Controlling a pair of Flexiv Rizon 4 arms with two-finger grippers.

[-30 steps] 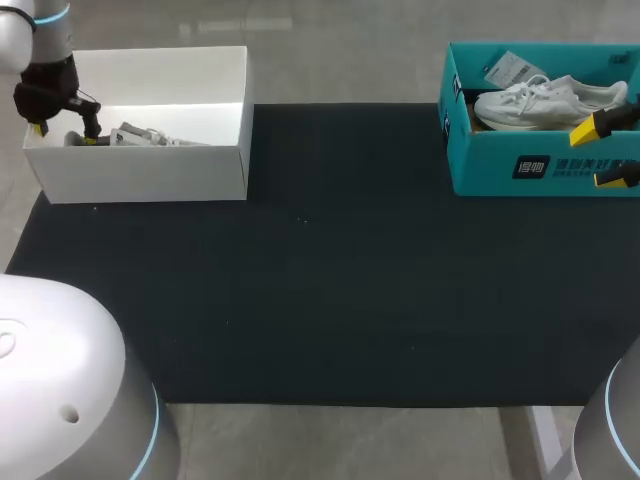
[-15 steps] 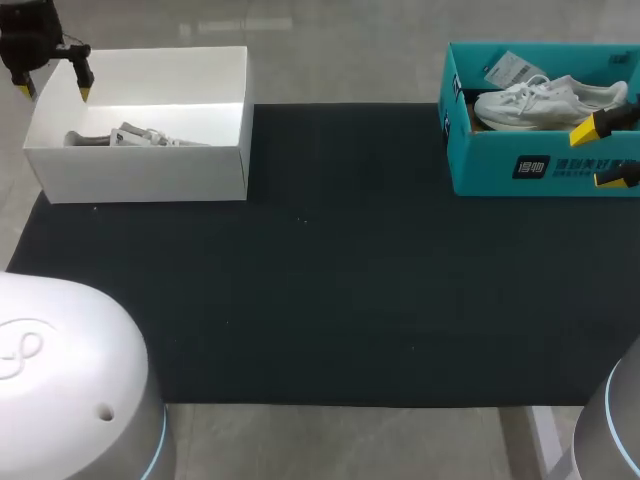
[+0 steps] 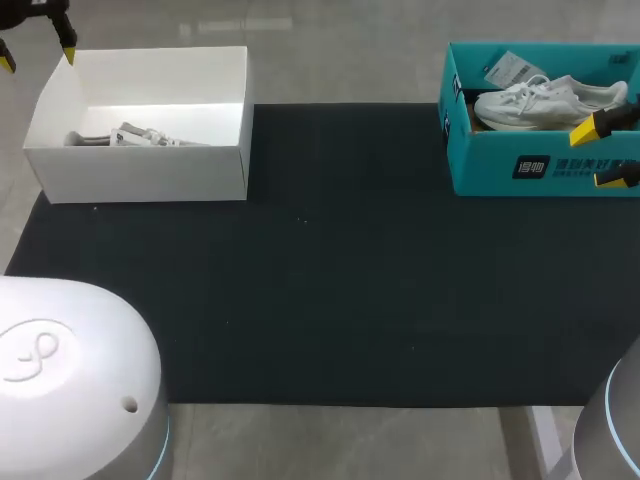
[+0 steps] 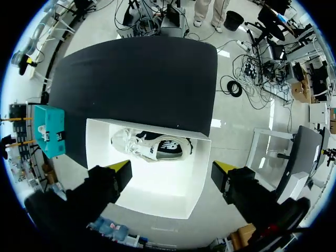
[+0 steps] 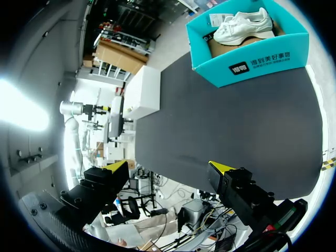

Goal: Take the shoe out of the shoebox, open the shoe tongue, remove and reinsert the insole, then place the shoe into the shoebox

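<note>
The white-and-black shoe (image 4: 152, 147) lies on its side in the white shoebox (image 4: 157, 186), straight below and a little ahead of the left gripper (image 4: 173, 169), which hangs above the box with its fingers spread wide and nothing between them. The shoe's long axis runs roughly parallel to the line joining the two yellow tips. By my reading the gripper would have to turn about a quarter way round before coming down, so as to close across the shoe's width and not along its length.

The right gripper (image 5: 169, 167) is likewise released and empty. Its own candidate, the white shoe (image 5: 241, 23), sits in the teal shoebox (image 5: 247, 65) well ahead of it, across a stretch of the dark desk (image 5: 236, 121).

Of the two arms, the left is the one placed directly over a shoe, so it looks better set for the lift-out.
</note>
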